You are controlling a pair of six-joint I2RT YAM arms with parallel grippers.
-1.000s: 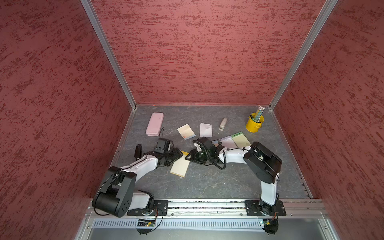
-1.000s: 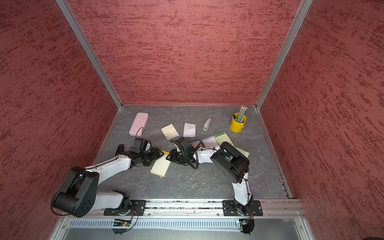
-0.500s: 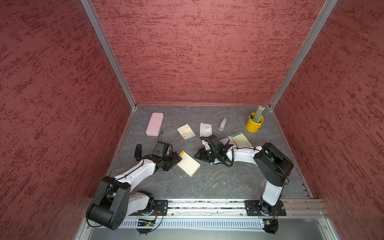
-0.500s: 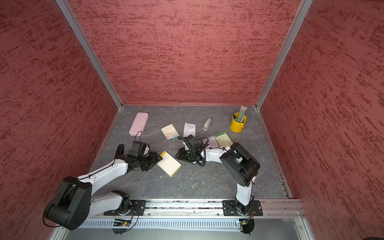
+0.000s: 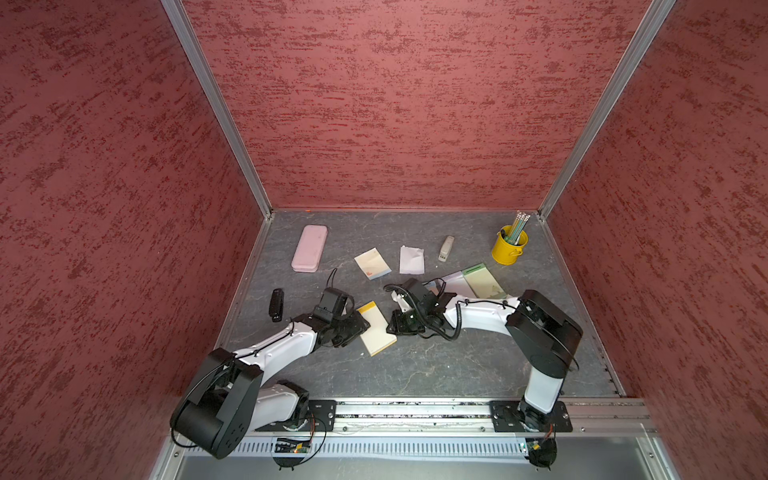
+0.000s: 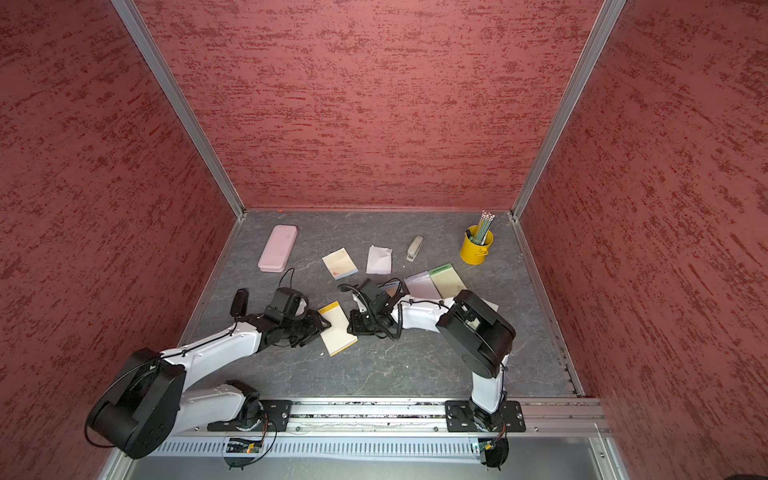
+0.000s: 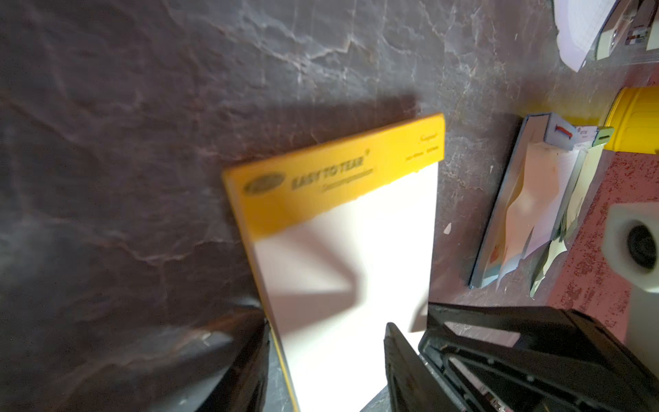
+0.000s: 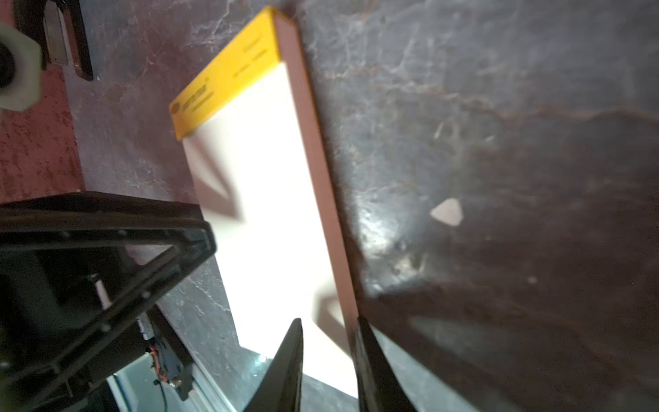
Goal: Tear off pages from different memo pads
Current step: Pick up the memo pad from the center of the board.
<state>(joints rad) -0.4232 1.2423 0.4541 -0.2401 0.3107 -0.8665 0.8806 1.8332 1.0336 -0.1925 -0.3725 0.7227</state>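
A cream page (image 5: 372, 264) and lilac page (image 5: 411, 260) are lying loose near the desk's (image 5: 415, 374) back edge, while mid-desk the left gripper (image 7: 326, 360), jaws apart, and right gripper (image 8: 330, 356), hold impossible to tell, are flanking the yellow pad (image 5: 376, 328); the green pad (image 5: 484, 281) is seemingly waiting.

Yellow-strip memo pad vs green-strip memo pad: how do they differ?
Strip: yellow on the yellow-strip memo pad, green on the green-strip memo pad.
Pages: cream on the yellow-strip one, pale green on the green-strip one.
Place: the yellow-strip memo pad lies alone between the left gripper and right gripper; the green-strip memo pad lies beside a lilac pad.
Both lie flat on the mat.
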